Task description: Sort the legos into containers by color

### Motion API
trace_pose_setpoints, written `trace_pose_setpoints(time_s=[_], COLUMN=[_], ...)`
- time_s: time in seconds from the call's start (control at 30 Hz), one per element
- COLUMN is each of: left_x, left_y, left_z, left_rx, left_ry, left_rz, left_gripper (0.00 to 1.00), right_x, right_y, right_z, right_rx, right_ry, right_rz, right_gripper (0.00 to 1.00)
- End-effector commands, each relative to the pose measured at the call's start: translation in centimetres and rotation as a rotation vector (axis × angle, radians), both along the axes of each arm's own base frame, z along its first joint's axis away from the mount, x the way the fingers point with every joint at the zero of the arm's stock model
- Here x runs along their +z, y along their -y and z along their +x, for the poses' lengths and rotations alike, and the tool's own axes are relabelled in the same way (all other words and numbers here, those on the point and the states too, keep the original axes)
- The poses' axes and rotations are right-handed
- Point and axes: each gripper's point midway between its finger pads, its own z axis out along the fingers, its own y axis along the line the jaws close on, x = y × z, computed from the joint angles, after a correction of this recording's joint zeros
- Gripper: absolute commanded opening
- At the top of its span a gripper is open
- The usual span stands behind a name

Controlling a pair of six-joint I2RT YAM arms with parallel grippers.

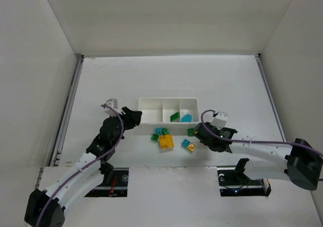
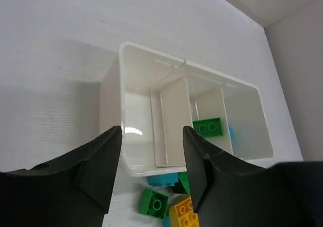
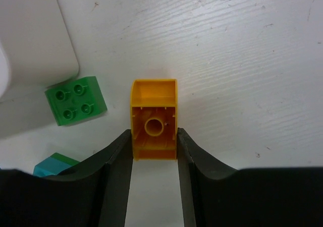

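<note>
The white tray (image 1: 151,104) has three compartments. The left one looks empty, a green brick (image 1: 175,117) lies in the middle one and a cyan brick (image 1: 187,118) in the right one. Loose bricks lie in front of it: green and cyan ones (image 1: 159,133), a yellow one (image 1: 166,142), a yellow-and-cyan pair (image 1: 189,146) and a green one (image 1: 192,131). My right gripper (image 1: 199,134) is shut on a yellow-orange brick (image 3: 154,123), low over the table. My left gripper (image 1: 135,117) is open and empty at the tray's near left corner (image 2: 126,161).
In the right wrist view a green brick (image 3: 76,106) and a cyan brick (image 3: 53,164) lie left of the held brick, with the tray's corner (image 3: 35,35) above them. In the left wrist view, cyan (image 2: 164,179), green (image 2: 153,203) and yellow (image 2: 184,214) bricks lie below the tray.
</note>
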Motion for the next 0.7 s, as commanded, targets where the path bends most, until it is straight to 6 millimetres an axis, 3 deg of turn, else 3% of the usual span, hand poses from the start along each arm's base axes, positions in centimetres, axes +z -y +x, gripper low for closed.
trace_pose_setpoints(time_s=[0.0, 0.07, 0.17, 0.23, 0.3, 0.47, 0.57, 0.67], left_x=[-0.3, -0.2, 0.1, 0.0, -0.5, -2.2, -2.7, -3.0], left_y=[-1.5, -2.5, -4.0, -5.2, -6.4, -8.0, -8.1, -8.2], left_z=[0.1, 0.2, 0.2, 0.2, 0.2, 0.7, 0.9, 0.9], left_rx=[0.046, 0.081, 0.131, 0.177, 0.222, 0.290, 0.294, 0.301], left_ry=[-0.010, 0.001, 0.030, 0.035, 0.024, -0.026, -0.038, -0.034], left_rz=[-0.032, -0.054, -0.086, -0.097, -0.105, -0.112, -0.103, -0.097], left_gripper=[0.48, 0.48, 0.48, 0.48, 0.48, 0.49, 0.49, 0.49], right_x=[2.2, 4.4, 7.6, 9.9, 12.7, 17.3, 18.9, 19.7], right_y=[0.9, 1.8, 1.6, 0.6, -1.6, -10.1, -17.1, -22.1], right_z=[0.3, 0.5, 0.7, 0.8, 1.0, 3.2, 4.6, 6.5], right_rx=[-0.043, -0.059, -0.037, -0.002, 0.058, 0.267, 0.420, 0.499], right_ry=[0.038, 0.081, 0.134, 0.180, 0.237, 0.361, 0.423, 0.462], right_rz=[-0.004, -0.027, -0.028, 0.001, 0.058, 0.181, 0.303, 0.364], right_gripper=[0.25, 0.25, 0.25, 0.25, 0.26, 0.29, 0.29, 0.30])
